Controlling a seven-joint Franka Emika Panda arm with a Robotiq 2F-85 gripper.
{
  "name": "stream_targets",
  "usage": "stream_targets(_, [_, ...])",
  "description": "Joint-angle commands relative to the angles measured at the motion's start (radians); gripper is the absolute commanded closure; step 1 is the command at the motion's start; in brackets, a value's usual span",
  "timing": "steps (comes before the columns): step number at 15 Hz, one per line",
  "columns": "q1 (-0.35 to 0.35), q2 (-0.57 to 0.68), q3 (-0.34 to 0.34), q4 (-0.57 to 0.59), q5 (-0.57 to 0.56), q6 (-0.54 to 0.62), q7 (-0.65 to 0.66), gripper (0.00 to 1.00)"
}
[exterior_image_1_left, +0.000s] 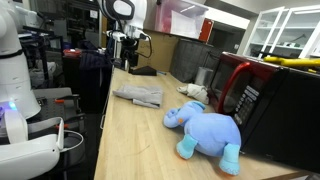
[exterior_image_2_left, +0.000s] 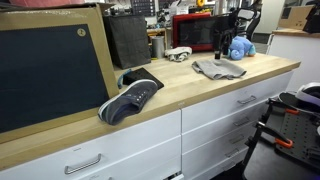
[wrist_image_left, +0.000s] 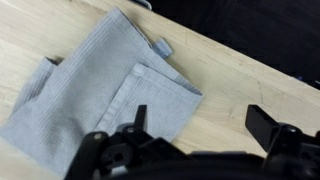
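A crumpled grey cloth (wrist_image_left: 100, 90) lies flat on the wooden countertop (wrist_image_left: 240, 90); both exterior views show it (exterior_image_1_left: 138, 95) (exterior_image_2_left: 218, 68). My gripper (wrist_image_left: 203, 125) hangs above the cloth's right edge, open, with nothing between its fingers (wrist_image_left: 265, 122). Under the gap I see the cloth's corner and bare wood. In an exterior view the gripper (exterior_image_1_left: 128, 50) is high over the far end of the counter. A blue stuffed elephant (exterior_image_1_left: 205, 130) lies on the counter nearer the camera, apart from the cloth.
A red and black microwave (exterior_image_1_left: 250, 95) stands at the counter's back edge beside the elephant. A dark shoe (exterior_image_2_left: 130, 98) and a brown box with a dark front sit at the other end of the counter. A white robot body (exterior_image_1_left: 15, 80) stands beside the counter's open edge.
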Motion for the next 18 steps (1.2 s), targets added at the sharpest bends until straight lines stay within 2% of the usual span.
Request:
stream_targets(1, [0.002,0.076,-0.009,-0.016,-0.020,0.143,-0.109,0.00])
stream_targets(6, [-0.013,0.180,-0.013,-0.020,-0.058,0.285,-0.209,0.00])
stream_targets(11, [-0.032,0.203,-0.011,-0.032,-0.087,0.255,-0.227,0.00])
stream_targets(14, [-0.041,0.201,-0.017,-0.042,-0.166,0.228,-0.164,0.00])
stream_targets(18, [-0.054,0.171,-0.019,-0.090,-0.228,0.212,-0.155,0.00])
